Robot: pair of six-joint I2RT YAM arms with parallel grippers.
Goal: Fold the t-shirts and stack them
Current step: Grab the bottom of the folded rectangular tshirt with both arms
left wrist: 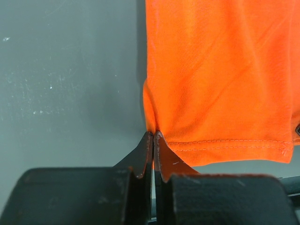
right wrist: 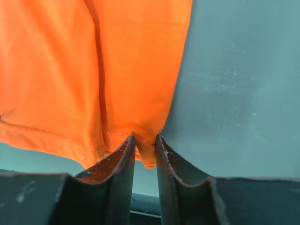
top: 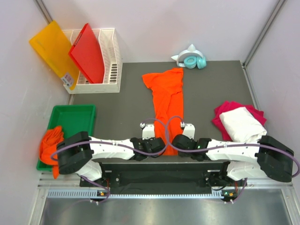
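1. The orange t-shirt (top: pixel 165 101) lies flat at the middle of the table (top: pixel 117 108). It is folded lengthwise into a narrow strip. One sleeve spreads to the left at the far end, and the hem is at the near edge, between the two arms.
2. The left gripper (left wrist: pixel 153 133) is at the left corner of the hem. Its fingers are pressed together, with the corner of the cloth pinched at the tips.
3. The right gripper (right wrist: pixel 145 138) is at the right corner of the hem. Its fingers stand a narrow gap apart, and the folded hem corner lies in that gap as they close.
4. The white t-shirt (top: pixel 241 124) lies folded on the magenta t-shirt (top: pixel 220 115) at the right side of the table, just beyond the right arm.
5. The crumpled orange cloth (top: pixel 50 143) hangs over the near left rim of the green tray (top: pixel 75 112).
6. The white basket (top: pixel 112 61) stands at the far left. The red board (top: pixel 89 51) leans inside it, and the yellow-orange board (top: pixel 54 49) leans against its left side.
7. The headphones (top: pixel 192 58) lie at the far edge, just beyond the shirt.
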